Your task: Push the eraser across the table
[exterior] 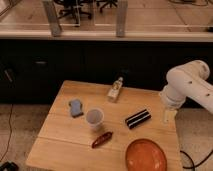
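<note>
The eraser (137, 118), a small black block with thin white stripes, lies on the light wooden table (60, 140) right of the middle, slanted. The gripper (166, 115) hangs from the white arm at the table's right edge, a short way right of the eraser and apart from it, pointing down.
A white cup (94, 119) stands near the table's middle. A blue-grey pad (75, 107) lies to its left. A dark red elongated object (102, 139) lies in front of the cup. An orange plate (145, 155) sits at the front right. A small bottle (115, 90) lies at the back.
</note>
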Available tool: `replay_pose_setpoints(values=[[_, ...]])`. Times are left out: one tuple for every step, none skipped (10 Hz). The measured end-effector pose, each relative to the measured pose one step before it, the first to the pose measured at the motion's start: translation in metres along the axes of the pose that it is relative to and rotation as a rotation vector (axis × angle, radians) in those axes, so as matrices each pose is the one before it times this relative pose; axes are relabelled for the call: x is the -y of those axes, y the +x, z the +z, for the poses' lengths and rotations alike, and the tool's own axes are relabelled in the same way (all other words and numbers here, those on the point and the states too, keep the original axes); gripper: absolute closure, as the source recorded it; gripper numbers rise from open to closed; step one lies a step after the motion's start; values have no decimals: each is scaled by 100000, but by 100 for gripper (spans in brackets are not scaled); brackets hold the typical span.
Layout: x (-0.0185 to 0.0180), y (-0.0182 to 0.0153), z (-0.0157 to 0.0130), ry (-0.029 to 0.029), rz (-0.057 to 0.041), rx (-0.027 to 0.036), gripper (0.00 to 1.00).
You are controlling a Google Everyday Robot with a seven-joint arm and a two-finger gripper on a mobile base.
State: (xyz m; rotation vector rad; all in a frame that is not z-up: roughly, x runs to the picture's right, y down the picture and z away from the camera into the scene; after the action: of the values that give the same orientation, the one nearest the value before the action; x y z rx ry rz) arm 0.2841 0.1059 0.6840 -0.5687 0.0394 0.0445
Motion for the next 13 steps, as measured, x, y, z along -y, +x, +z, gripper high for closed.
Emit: replay_pose_setpoints(values=[[-2,2,1,-3,3,-4,20],[1,-1,-3,3,-2,0,20],[20,-4,29,10,-12,10,20],[173,-43,372,-98,-237,-60,20],[455,-514,776,-272,-379,442,20],[242,-353,279,-42,-487,175,20],[42,57,87,-21,162,-101,20],[59,180,215,-8,128,-396,20],[191,-276,397,-462,-69,170,20],[251,-542,576,-602,-361,270,20],[107,-167,407,-319,1,-27,20],[135,77,226,-114,144,-207,20],[121,73,225,-226,349,31,20]])
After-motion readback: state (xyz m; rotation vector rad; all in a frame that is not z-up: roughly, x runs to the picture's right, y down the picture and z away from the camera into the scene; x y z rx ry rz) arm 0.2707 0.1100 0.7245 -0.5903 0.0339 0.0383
